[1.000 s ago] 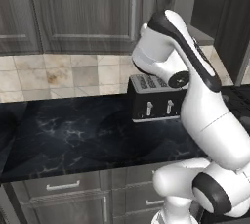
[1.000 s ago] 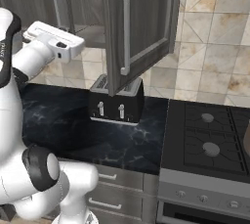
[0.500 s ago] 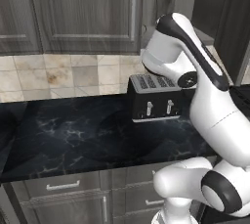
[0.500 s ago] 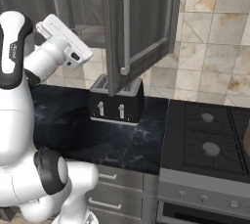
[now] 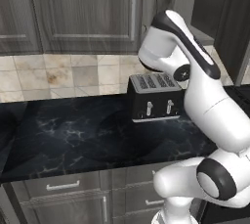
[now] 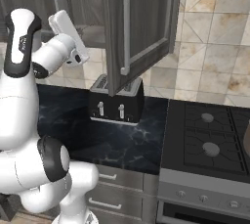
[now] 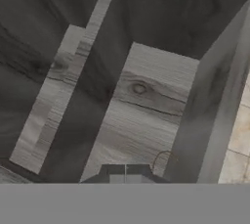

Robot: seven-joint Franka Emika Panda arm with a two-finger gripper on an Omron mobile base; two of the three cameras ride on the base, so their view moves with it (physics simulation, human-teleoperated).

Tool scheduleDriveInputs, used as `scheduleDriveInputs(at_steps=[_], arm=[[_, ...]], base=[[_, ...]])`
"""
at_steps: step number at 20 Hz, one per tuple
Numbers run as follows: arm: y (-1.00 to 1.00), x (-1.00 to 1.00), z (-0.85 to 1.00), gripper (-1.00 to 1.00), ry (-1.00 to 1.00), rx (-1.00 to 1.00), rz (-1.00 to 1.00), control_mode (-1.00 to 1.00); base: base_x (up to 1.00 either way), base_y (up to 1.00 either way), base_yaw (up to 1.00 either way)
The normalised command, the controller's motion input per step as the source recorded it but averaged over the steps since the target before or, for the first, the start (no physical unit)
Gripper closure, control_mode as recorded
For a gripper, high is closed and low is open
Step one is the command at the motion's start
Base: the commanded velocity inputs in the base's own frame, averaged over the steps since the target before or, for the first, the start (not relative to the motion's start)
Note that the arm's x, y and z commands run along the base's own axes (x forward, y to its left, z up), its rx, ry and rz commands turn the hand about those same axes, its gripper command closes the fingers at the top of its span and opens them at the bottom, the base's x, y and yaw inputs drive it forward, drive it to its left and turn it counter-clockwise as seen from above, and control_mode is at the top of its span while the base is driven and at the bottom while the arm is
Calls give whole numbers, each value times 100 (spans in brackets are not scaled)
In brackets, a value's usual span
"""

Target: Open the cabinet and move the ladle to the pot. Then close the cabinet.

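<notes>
Now cabinet (image 6: 141,22) rt door open

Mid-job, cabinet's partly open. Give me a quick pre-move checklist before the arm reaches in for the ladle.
1. Right door of the cabinet swung open: ok.
2. Left door open: not ok, it sits shut.
3. Gripper jaws open for a grasp: not ok, tips together, holding nothing.
4. Hand aimed into the cabinet: ok, the hand view looks at the pale grey wood inside.
5. Ladle located: cannot tell.
6. Toaster below the open door, clear of the arm: ok.
</notes>
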Motion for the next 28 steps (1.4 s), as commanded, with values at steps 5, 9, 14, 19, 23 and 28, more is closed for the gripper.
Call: scheduleDriveInputs(at_steps=[5, 9, 14, 19, 23, 28], arm=[[2, 29, 7, 100, 0, 22, 35, -100], [0, 31, 11, 100, 1, 16, 38, -100], [8, 32, 18, 100, 2, 2, 31, -100], [21, 21, 21, 100, 0, 0, 20, -100], [20, 13, 12, 100, 1, 0, 10, -100], [2, 6, 1, 100, 0, 6, 4, -100]], base=[[0, 0, 0], [0, 0, 0], [0, 0, 0], [0, 0, 0], [0, 0, 0], [0, 0, 0]])
